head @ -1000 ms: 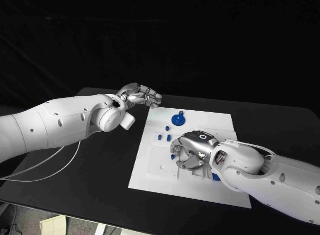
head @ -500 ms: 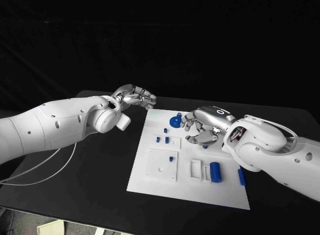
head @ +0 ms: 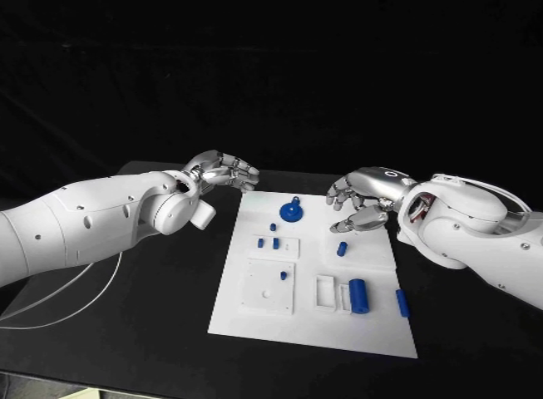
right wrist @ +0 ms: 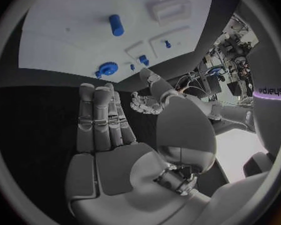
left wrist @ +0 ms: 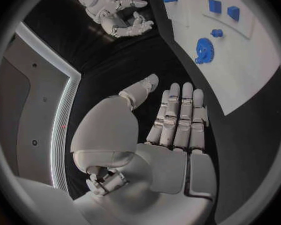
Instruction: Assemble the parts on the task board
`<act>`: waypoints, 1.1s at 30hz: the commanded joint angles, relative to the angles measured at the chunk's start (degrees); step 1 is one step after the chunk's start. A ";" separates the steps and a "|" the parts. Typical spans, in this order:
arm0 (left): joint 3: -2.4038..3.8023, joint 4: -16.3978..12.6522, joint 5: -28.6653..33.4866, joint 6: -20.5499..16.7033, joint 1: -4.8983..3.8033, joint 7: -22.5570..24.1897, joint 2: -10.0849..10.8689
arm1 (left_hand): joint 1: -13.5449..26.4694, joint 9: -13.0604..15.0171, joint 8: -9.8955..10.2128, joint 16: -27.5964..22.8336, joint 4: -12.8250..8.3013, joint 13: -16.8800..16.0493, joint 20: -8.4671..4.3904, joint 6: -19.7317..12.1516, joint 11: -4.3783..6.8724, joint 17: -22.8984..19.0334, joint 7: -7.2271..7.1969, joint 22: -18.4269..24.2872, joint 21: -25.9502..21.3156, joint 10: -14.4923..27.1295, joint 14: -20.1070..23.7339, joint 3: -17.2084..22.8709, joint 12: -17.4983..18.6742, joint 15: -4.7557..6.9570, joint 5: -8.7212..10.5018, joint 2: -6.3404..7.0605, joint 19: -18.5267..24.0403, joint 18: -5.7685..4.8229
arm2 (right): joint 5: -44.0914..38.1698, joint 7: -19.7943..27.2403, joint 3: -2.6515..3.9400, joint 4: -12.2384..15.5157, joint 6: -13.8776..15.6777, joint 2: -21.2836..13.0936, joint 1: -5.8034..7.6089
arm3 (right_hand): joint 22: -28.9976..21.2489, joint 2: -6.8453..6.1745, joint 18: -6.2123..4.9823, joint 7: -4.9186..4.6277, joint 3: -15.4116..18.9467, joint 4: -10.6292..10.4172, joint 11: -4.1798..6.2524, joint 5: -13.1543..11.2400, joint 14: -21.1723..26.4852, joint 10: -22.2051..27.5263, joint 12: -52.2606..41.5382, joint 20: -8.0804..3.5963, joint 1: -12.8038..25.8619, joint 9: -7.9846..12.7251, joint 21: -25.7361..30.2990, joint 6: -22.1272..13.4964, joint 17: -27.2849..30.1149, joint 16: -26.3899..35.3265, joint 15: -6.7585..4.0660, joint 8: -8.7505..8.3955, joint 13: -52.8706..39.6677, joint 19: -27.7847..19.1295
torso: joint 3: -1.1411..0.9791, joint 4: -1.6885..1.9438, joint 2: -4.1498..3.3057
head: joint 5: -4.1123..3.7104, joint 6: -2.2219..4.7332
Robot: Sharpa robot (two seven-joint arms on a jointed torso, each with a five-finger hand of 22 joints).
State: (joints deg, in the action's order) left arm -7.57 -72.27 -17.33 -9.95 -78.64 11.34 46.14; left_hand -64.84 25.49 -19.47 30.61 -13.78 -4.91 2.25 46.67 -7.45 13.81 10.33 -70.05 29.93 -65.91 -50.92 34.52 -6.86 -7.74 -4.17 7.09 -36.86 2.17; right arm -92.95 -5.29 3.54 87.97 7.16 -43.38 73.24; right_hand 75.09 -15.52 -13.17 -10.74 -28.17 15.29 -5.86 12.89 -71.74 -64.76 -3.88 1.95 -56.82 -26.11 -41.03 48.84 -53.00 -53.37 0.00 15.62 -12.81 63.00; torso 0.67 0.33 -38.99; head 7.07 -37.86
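Observation:
The white task board (head: 309, 332) lies in the middle of the table. A blue gear-shaped part (head: 292, 211) sits near its far edge, with small blue pegs (head: 266, 243) in a square block below it. A short blue piece (head: 342, 248) lies loose mid-board. A blue cylinder (head: 358, 295) rests beside a white frame, and a blue bar (head: 402, 302) lies at the right edge. My left hand (head: 224, 170) hovers off the board's far left corner and holds nothing, its fingers (left wrist: 178, 115) straight. My right hand (head: 365, 199) hangs above the far right corner, fingers (right wrist: 100, 120) spread and bare.
A white square block (head: 269, 287) with holes sits on the board's near left. A pale cable (head: 67, 291) trails over the black table under my left arm. The table's front edge runs close below the board.
My right hand has risen from the board's near middle and drawn back to the far right corner, uncovering the blue cylinder, the bar and the short piece. The left hand has hardly moved.

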 commanded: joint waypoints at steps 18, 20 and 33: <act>0.06 -0.28 0.35 0.46 -0.06 1.98 0.04 | 0.68 -0.09 -0.20 -0.31 0.28 0.07 -0.16 -0.40 -0.28 0.13 -0.10 -0.11 -0.29 -0.24 -0.41 -0.12 0.22 -0.11 -0.06 -0.09 0.29 0.67 | -6.42 -4.69 -3.84 2.39 -9.32 -1.05 -0.40 | 0.22 0.29 -1.83 1.30 0.81 -0.78 -0.52 -7.58 0.62 0.71 -0.69 -0.40 -0.36 -0.29 0.97 -0.39 0.61 -0.66 -0.14 0.61 1.27 -0.40 | 0.02 0.09 0.02 | -0.85 0.08; 0.06 -0.27 0.36 0.41 -0.06 1.95 0.05 | 0.69 -0.09 -0.20 -0.32 0.28 0.07 -0.16 -0.40 -0.28 0.13 -0.10 -0.11 -0.29 -0.24 -0.41 -0.12 0.22 -0.11 -0.06 -0.10 0.29 0.67 | -6.87 -4.79 -3.95 2.27 -9.18 -0.93 -0.52 | 0.26 0.84 -1.83 1.21 0.72 -0.59 -0.45 -7.01 0.60 0.52 -0.74 -0.41 -0.88 -0.35 0.95 -0.15 0.68 -0.72 -0.21 0.80 1.34 -0.36 | 0.07 0.02 -0.01 | -0.90 0.06; 0.06 -0.37 1.33 0.52 -0.06 1.69 0.08 | 0.73 -0.10 -0.19 -0.35 0.31 0.09 -0.16 -0.45 -0.28 0.17 -0.09 -0.15 -0.32 -0.23 -0.42 -0.14 0.25 -0.11 -0.08 -0.12 0.28 0.68 | -7.82 -4.90 -4.54 1.40 -8.21 -0.03 -1.47 | 0.41 2.79 -1.83 1.43 -3.84 -0.72 -0.12 -10.07 0.41 -0.90 -1.15 -0.24 -6.85 -0.15 0.84 0.63 1.37 -1.09 -0.53 1.41 1.85 0.13 | 0.07 0.11 -0.05 | -0.93 -0.10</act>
State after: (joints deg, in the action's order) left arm -7.56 -72.53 -16.60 -9.90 -78.63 12.33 46.26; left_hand -64.61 25.44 -19.47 30.61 -13.78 -4.88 2.25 46.67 -7.45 13.89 10.33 -70.14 29.93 -65.91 -50.92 34.52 -6.86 -7.74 -4.17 6.86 -36.86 2.17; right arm -99.26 -9.88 -1.03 89.41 -0.91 -43.44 71.80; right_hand 74.96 -12.68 -12.82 -9.25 -31.81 14.65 -6.04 3.09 -71.36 -65.24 -4.86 1.84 -63.20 -26.24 -40.39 49.17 -51.71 -54.25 0.00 16.91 -11.02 62.73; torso 0.74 0.40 -39.02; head 6.15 -37.90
